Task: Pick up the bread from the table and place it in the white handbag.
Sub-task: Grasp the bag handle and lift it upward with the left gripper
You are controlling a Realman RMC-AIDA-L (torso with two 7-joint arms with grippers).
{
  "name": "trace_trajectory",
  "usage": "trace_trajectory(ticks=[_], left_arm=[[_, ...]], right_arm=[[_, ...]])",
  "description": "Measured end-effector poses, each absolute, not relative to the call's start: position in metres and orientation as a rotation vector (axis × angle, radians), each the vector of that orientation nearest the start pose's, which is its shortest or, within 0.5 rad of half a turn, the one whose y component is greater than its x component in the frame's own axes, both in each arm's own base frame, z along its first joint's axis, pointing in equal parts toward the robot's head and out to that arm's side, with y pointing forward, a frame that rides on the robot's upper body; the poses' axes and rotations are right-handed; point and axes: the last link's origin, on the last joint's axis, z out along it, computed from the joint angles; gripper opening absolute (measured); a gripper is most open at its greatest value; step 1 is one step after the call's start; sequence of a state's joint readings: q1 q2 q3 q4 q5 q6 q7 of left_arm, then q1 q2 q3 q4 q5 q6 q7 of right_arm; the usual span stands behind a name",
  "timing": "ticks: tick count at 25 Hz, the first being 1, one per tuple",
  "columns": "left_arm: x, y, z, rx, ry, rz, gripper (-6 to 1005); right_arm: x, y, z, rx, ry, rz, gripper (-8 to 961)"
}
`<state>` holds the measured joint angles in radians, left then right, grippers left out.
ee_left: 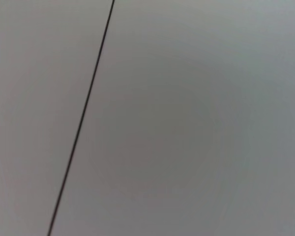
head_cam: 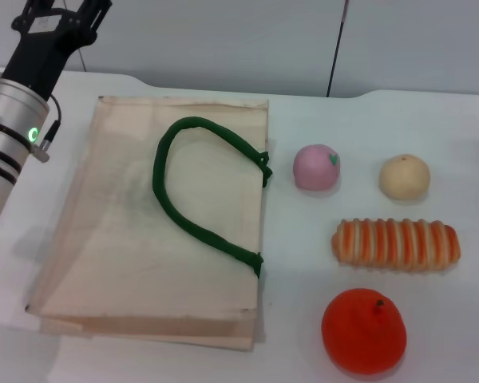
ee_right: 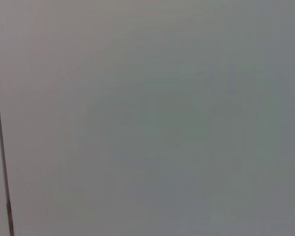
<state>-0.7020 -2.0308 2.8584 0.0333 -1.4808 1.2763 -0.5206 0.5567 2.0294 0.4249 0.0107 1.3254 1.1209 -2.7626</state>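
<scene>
Table (head_cam: 455,120): white top, carries everything listed below.

White handbag (head_cam: 144,231): lies flat, directly below and to the inner side of the left gripper, mouth pressed shut as far as the head view shows. 1 dark green rope handle (head_cam: 184,199) loops across its upper face.

Left gripper (head_cam: 60,20): raised at the far left corner, above the handbag's far edge, touching nothing. The view cuts its fingers off at the frame edge, so how far they are spread cannot be told; nothing is visibly held. Left wrist view shows only a blank wall with 1 dark seam.

Right gripper: not in the head view; its wrist camera also faces plain wall.

Orange fruit (head_cam: 363,331): well across the table from the left gripper, nearest the robot.

Bread (head_cam: 396,243): striped orange and cream, lying lengthwise on the table beyond the handbag's handle side, well apart from the left gripper, untouched. The fruit sits just beside it on the near side.

Tan ball (head_cam: 404,176) and pink ball (head_cam: 317,167): just beyond the bread.

Risks, judged:
- The flat bag offers no opening, so a released bread could roll off the fabric.
- Tight neighbours: a wide approach may knock the fruit or tan ball.
- Ribbed, rounded bread may slip if pinched off-centre.
</scene>
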Motion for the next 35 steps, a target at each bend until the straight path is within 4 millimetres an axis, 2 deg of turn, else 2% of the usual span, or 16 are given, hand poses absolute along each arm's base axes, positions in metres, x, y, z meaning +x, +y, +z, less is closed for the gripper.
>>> trace_trajectory(ticks=[5,10,13,16,20,27,35], left_arm=[[-0.261,0.405,0.029,-1.620,-0.555,-1.108,767],[-0.257,0.409,0.028,-1.763,-0.576,-1.108,768],[-0.258,0.415,0.037,-1.834,-0.693,-1.140,768],[-0.263,0.424,0.055,-1.931,-0.908,-1.126,768],[-0.268,0.431,0.070,-2.016,-1.097,-1.015,768],[-0.261,0.434,0.076,-2.221,-1.200,-0.684,768],[-0.257,0.436,0.061,-2.350,-1.212,-0.343,768]], right_arm=[[0.343,0.364,0.025,-1.542,0.649,0.730,876],[0.344,0.364,0.025,-1.542,0.655,0.722,875],[0.346,0.363,0.024,-1.541,0.662,0.715,875],[0.346,0.362,0.025,-1.540,0.662,0.714,875],[0.347,0.363,0.024,-1.541,0.667,0.708,875],[0.350,0.361,0.025,-1.538,0.673,0.697,874],[0.352,0.361,0.026,-1.535,0.671,0.691,874]])
